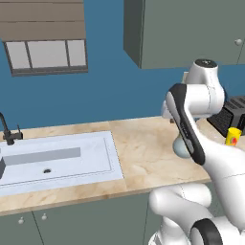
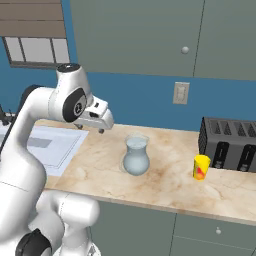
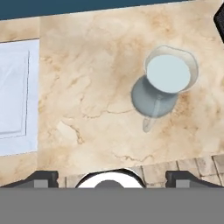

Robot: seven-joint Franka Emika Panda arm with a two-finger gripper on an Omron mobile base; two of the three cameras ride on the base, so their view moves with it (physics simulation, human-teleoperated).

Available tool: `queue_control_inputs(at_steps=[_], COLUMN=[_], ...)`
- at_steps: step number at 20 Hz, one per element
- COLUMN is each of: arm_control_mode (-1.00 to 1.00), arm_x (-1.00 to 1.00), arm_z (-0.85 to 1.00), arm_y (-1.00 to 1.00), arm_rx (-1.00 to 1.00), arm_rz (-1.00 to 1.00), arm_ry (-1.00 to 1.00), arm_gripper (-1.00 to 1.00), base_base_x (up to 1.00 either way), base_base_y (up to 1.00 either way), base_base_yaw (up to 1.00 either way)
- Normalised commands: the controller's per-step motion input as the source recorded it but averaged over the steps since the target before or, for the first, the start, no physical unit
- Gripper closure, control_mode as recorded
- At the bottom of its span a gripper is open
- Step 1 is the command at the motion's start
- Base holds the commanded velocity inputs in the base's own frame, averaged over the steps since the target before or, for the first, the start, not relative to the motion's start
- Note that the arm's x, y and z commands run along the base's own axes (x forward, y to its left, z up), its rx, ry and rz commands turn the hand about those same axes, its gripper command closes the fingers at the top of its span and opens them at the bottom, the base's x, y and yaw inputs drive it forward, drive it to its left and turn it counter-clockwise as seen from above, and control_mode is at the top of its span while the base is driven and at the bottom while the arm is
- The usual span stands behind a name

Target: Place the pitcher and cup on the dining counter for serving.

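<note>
With the end effector [image 2: 101, 131] spread wide and empty, shift it toward two o'clock over the pitcher [image 3: 164, 85], then descend around its neck

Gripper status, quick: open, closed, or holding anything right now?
Gripper: open and empty, fingertips wide apart, above the counter with the pitcher ahead of it, not touched.

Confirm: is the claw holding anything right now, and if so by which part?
Nothing held. The claw is open above the counter, apart from the pitcher; the cup stands untouched by the toaster.
</note>
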Motion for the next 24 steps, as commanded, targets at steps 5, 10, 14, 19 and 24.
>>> queue_control_inputs(at_steps=[5, 10, 14, 19, 24], arm_control_mode=[-1.00, -1.00, -1.00, -1.00, -1.00], arm_x=[-0.25, 0.26, 0.56, 0.31, 0.08], arm_z=[-0.73, -0.47, -0.25, -0.22, -0.10], arm_y=[-0.28, -0.17, -0.34, -0.36, -0.22], arm_rx=[-0.01, 0.00, 0.00, 0.00, 0.01], arm_rz=[-0.40, -0.29, -0.09, -0.01, 0.00], arm_ry=[0.00, 0.00, 0.01, 0.00, 0.01], arm_gripper=[-1.00, -1.00, -1.00, -1.00, -1.00], base_base_x=[0.00, 0.00, 0.00, 0.00, 0.00], base_base_y=[0.00, 0.00, 0.00, 0.00, 0.00], base_base_yaw=[0.00, 0.00, 0.00, 0.00, 0.00])
